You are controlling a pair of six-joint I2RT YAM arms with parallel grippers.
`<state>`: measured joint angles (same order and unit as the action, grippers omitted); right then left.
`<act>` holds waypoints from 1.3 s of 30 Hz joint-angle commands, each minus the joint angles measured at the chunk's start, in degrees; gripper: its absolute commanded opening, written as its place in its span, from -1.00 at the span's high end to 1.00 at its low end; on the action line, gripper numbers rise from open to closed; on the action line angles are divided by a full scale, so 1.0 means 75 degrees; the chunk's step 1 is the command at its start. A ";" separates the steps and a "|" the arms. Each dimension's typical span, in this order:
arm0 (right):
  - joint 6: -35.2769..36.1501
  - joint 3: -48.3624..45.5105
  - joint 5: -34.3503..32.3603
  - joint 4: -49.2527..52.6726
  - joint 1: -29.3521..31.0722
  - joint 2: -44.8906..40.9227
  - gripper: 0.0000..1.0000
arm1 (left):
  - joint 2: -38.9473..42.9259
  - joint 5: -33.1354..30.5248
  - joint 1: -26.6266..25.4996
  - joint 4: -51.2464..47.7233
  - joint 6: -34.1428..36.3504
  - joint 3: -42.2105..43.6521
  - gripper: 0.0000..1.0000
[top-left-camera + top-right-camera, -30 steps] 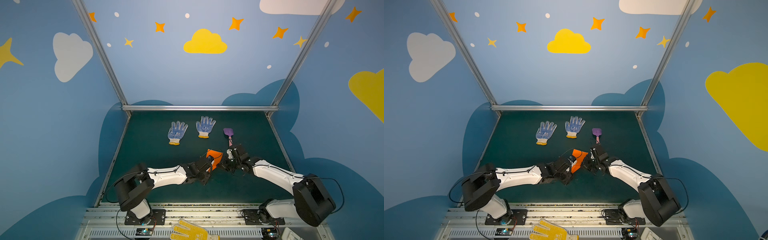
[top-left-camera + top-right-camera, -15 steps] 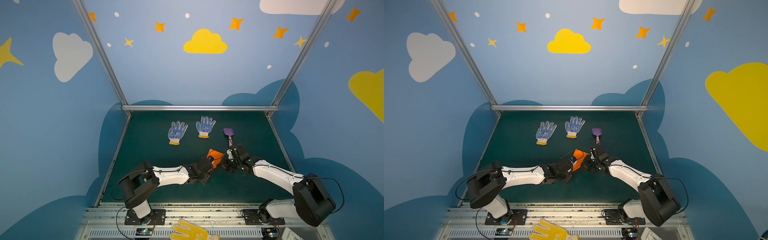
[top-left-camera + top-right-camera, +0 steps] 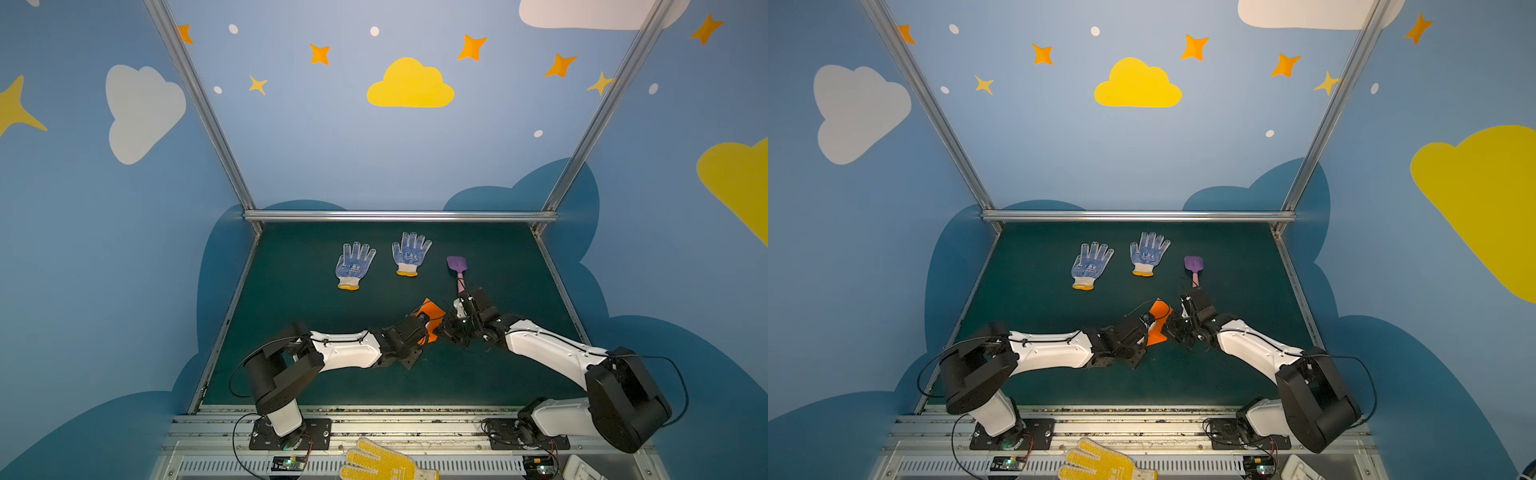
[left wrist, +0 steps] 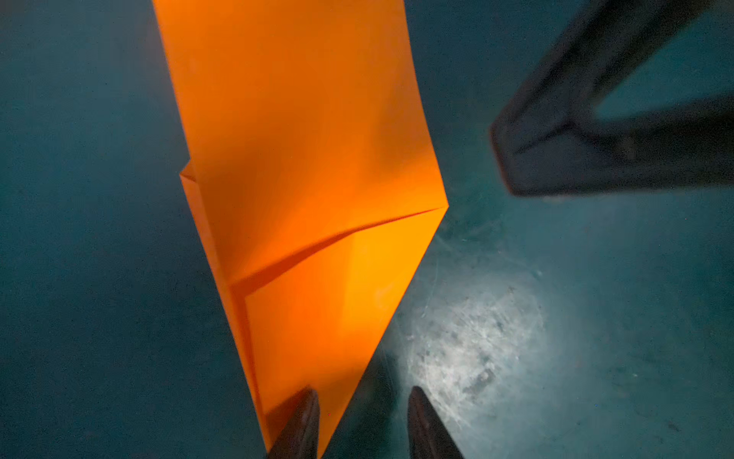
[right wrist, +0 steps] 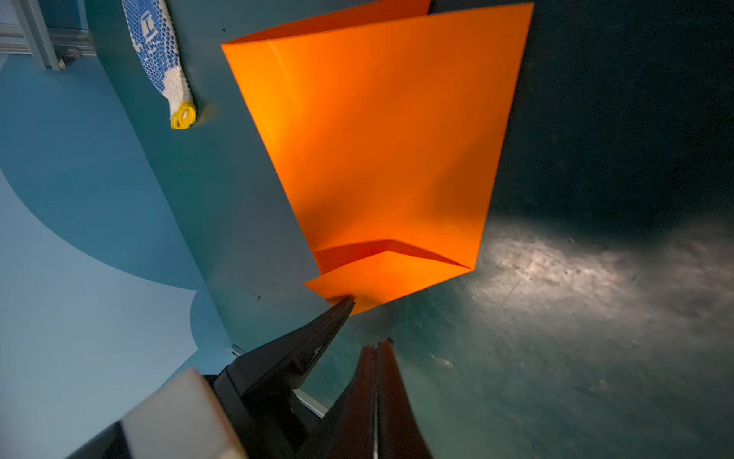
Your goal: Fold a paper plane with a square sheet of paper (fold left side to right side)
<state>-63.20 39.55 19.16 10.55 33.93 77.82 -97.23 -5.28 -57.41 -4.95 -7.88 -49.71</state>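
Note:
The square sheet of paper (image 3: 432, 313) (image 3: 1159, 320) is bright orange and folded into a long shape with creased flaps and a pointed end (image 4: 310, 159) (image 5: 377, 139). It lies on the green mat between both grippers, one side lifted. My left gripper (image 4: 363, 413) (image 3: 422, 328) is open at the pointed end. One of its fingers (image 4: 304, 421) rests over the paper tip and the other stands over bare mat. My right gripper (image 5: 377, 349) (image 3: 448, 330) is shut with nothing in it, just beside the paper's near corner.
Two blue-dotted gloves (image 3: 354, 266) (image 3: 410, 253) lie at the back of the mat. A purple-and-pink toy shovel (image 3: 457, 266) lies behind the right gripper. A yellow dotted glove (image 3: 382, 461) sits on the front rail. Blue walls enclose the mat.
My left arm has stretched lower along the mat toward the paper's pointed end, and its jaws have narrowed. The right arm has stayed in place, still shut.

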 commanded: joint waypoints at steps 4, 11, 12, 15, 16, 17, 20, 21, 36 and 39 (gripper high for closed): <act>0.0052 -0.0092 -0.0055 -0.0012 -0.0155 0.0065 1.00 | 0.0384 0.0073 0.0030 -0.0002 -0.0193 -0.0086 0.12; 0.0210 -0.0584 -0.0106 -0.0181 -0.0317 0.0046 0.94 | 0.0880 0.1282 0.0680 -0.0155 -0.0744 -0.0360 0.04; 0.0228 -0.0632 -0.0072 -0.0254 -0.0318 0.0036 0.91 | 0.0878 0.1332 0.0739 -0.0172 -0.0745 -0.0368 0.04; 0.0270 -0.0790 -0.0070 -0.0321 -0.0333 0.0018 0.81 | 0.0884 0.1921 0.0941 -0.0080 -0.0740 -0.0426 0.12; 0.0270 -0.0837 -0.0080 -0.0339 -0.0337 0.0009 0.79 | 0.0850 0.2241 0.0991 -0.0078 -0.0719 -0.0518 0.16; 0.0264 -0.0894 -0.0103 -0.0360 -0.0331 0.0002 0.76 | 0.0810 0.2621 0.1010 -0.0061 -0.0724 -0.0590 0.21; 0.0195 -0.1059 -0.0117 -0.0473 -0.0358 -0.0036 0.67 | 0.0516 0.3381 0.1035 -0.0156 -0.0703 -0.0911 0.30; 0.0178 -0.1086 -0.0099 -0.0502 -0.0363 -0.0031 0.65 | 0.0346 0.3533 0.1063 -0.0217 -0.0679 -0.0997 0.32; 0.0252 -0.1074 0.0101 -0.0698 -0.0399 0.0035 0.55 | -0.0830 0.4087 0.2093 0.0059 -0.0953 -0.1255 0.38; 0.0249 -0.1066 0.0195 -0.0911 -0.0399 0.0174 0.49 | -0.1073 0.4137 0.2201 0.0097 -0.0947 -0.1305 0.39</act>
<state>-62.00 31.59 19.68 5.48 31.16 78.04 -103.94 24.56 -41.50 -4.56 -15.09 -58.39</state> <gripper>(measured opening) 0.247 0.308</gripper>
